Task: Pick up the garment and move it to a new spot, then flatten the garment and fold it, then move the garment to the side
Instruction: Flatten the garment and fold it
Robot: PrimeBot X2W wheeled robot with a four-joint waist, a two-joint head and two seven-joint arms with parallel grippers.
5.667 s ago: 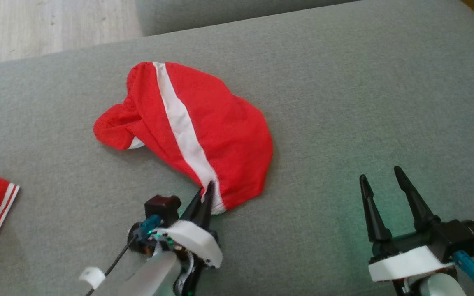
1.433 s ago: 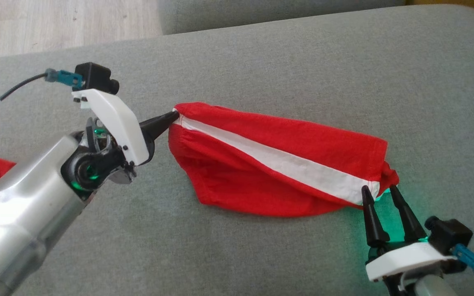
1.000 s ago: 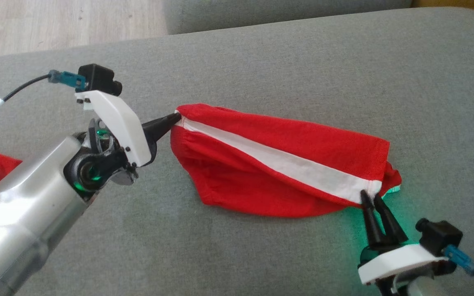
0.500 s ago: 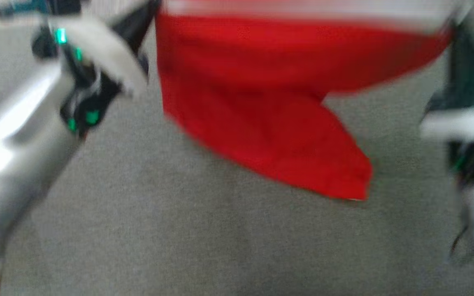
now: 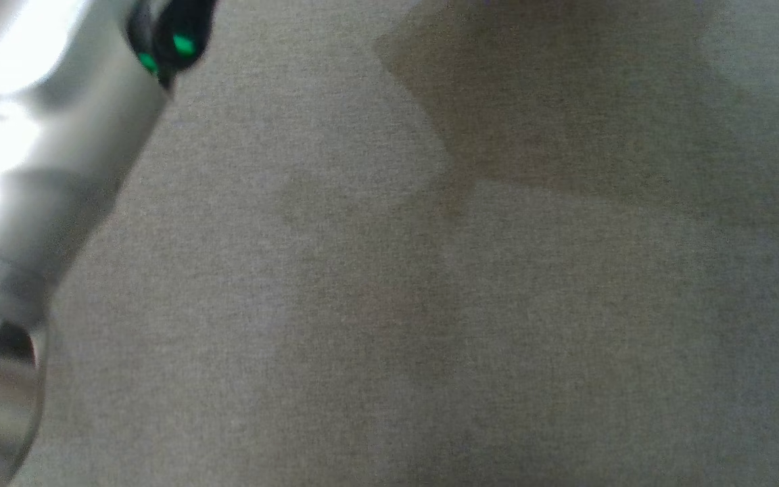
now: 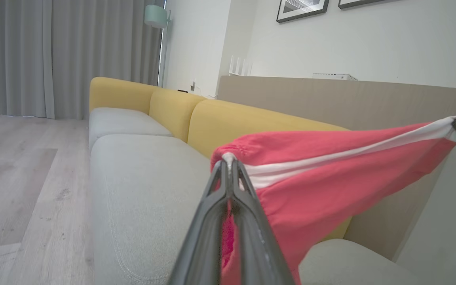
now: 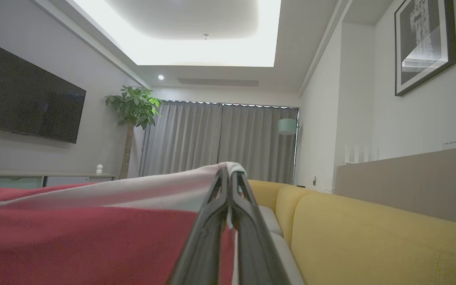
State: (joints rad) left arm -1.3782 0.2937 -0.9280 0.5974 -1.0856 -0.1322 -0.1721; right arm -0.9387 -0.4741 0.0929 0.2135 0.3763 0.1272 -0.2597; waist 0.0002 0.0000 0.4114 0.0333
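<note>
At the left, the left gripper (image 6: 230, 163) is seen fully closed, its two fingers pinched on one white-striped corner of the red garment (image 6: 331, 186). The garment is held up off the grey sofa (image 6: 145, 190), drawn taut between both grippers, with its lower part hanging loose. At the right, the right gripper (image 7: 230, 174) is clamped tight on the opposite striped corner.

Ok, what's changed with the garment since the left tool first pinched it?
The right tool, open then, has shut on the far end of the white stripe, and both tools have lifted the garment off the grey cushion; it now hangs stretched between them. The left tool kept its pinch.
</note>
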